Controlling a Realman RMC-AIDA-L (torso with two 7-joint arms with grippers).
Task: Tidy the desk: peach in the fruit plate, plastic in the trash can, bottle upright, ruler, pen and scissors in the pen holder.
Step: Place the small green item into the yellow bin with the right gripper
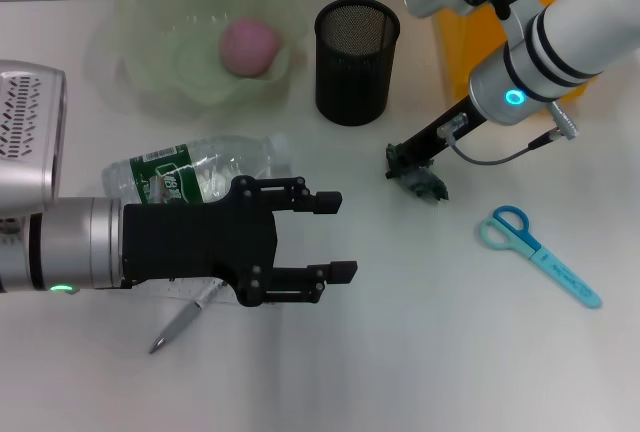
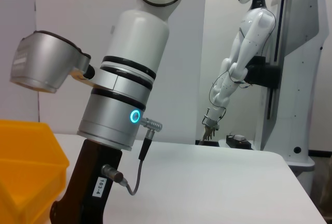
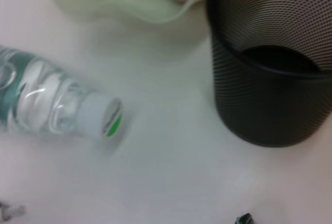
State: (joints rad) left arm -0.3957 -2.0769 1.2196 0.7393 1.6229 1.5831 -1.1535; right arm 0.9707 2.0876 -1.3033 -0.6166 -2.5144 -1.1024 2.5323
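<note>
While peach (image 1: pixel 249 46) sits in plate (image 1: pixel 150 72), bottle (image 1: pixel 200 174) lies flat; pen (image 1: pixel 180 324), scissors (image 1: pixel 540 254) out of holder (image 1: pixel 357 62). Right gripper (image 1: pixel 412 176) clenches plastic (image 1: pixel 428 188); left gripper (image 1: pixel 335 237) spread, empty.

My left gripper (image 1: pixel 335 237) was matte black on a silver wrist with a green light. The peach (image 1: pixel 249 46) was pink in a pale green translucent fruit plate (image 1: pixel 150 42). The pen holder (image 1: pixel 357 60) was black mesh. The clear bottle (image 1: pixel 195 174) wore a green label and white cap. The scissors (image 1: pixel 540 253) were light blue, the bin (image 2: pixel 26 167) yellow.
</note>
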